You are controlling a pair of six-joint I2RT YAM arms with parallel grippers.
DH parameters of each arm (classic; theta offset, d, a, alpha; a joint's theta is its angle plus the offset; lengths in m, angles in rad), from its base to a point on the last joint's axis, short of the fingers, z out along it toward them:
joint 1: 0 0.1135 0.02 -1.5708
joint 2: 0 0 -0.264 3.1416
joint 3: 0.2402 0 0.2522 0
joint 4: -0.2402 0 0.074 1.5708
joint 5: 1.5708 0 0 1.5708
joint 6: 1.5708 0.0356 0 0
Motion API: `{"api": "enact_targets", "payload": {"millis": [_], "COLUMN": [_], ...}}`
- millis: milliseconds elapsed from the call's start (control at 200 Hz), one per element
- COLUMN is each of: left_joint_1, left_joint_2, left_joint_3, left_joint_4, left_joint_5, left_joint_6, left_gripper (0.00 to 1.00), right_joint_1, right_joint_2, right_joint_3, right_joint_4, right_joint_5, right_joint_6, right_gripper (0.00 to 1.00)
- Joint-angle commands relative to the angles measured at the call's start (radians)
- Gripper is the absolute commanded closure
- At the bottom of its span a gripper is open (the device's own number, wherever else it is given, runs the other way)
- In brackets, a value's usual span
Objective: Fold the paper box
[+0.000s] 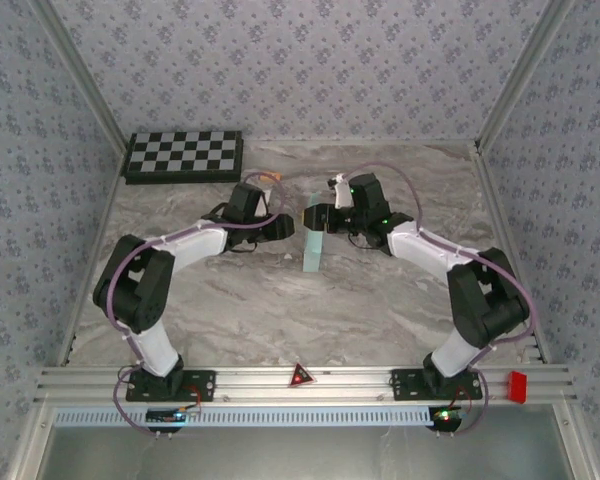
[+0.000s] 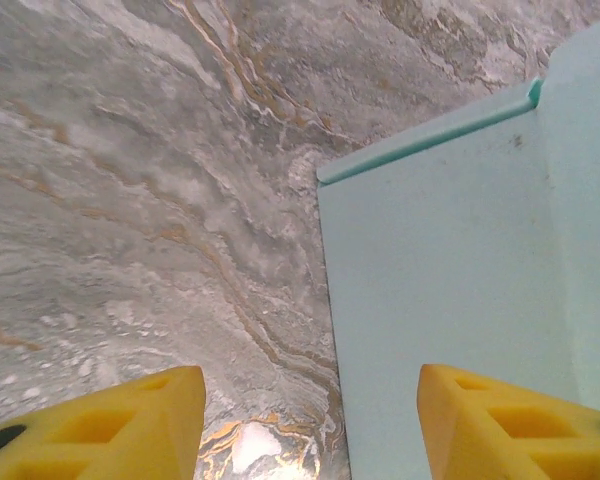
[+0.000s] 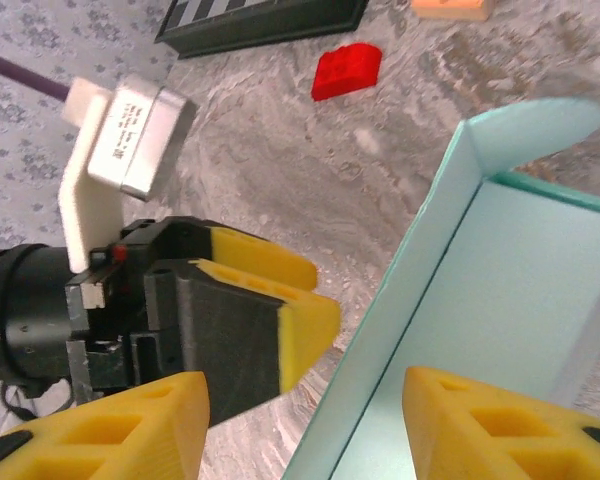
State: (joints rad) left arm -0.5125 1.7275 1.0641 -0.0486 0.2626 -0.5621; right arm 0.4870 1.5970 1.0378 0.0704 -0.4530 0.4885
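Your paper box (image 1: 312,248) stood twelve-to-six, at three o'clock off your left gripper (image 2: 310,428); right gripper (image 3: 305,420) straddled its wall, nearer, both unclenched

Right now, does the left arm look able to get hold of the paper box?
Probably yes. The left gripper is open and close to the paper box, and the edge of one panel lies between its fingers. In the left wrist view, nothing stands in the way.

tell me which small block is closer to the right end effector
The orange block: it lies nearer the right end effector, though in the right wrist view it sits farther back, cut by the top edge.
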Motion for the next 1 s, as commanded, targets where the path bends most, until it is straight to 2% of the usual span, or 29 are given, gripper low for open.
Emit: {"api": "enact_targets", "payload": {"millis": [0, 155, 310, 460, 585, 994], "left_joint_1": [-0.020, -0.082, -0.149, -0.219, -0.255, -0.295], "left_joint_2": [-0.052, -0.093, -0.105, -0.081, -0.039, 0.180], "left_joint_3": [0.052, 0.104, 0.183, 0.263, 0.321, 0.539], "left_joint_4": [-0.098, -0.185, -0.282, -0.341, -0.370, -0.506], "left_joint_5": [-0.090, -0.211, -0.342, -0.444, -0.475, -0.457], "left_joint_6": [0.035, 0.047, 0.045, 0.067, 0.086, 0.162], "left_gripper": [0.40, 0.34, 0.30, 0.25, 0.24, 0.21], "right_joint_1": [-0.001, -0.020, -0.066, -0.111, -0.136, -0.168], "right_joint_2": [-0.088, -0.181, -0.243, -0.295, -0.334, -0.388], "right_joint_3": [0.039, -0.001, -0.069, -0.157, -0.221, -0.332], "right_joint_4": [-0.115, -0.221, -0.307, -0.323, -0.315, -0.283], "right_joint_5": [0.136, 0.283, 0.347, 0.348, 0.344, 0.333], "right_joint_6": [-0.063, -0.082, -0.080, -0.068, -0.059, -0.041], "right_gripper": [0.44, 0.43, 0.43, 0.43, 0.42, 0.41]}}
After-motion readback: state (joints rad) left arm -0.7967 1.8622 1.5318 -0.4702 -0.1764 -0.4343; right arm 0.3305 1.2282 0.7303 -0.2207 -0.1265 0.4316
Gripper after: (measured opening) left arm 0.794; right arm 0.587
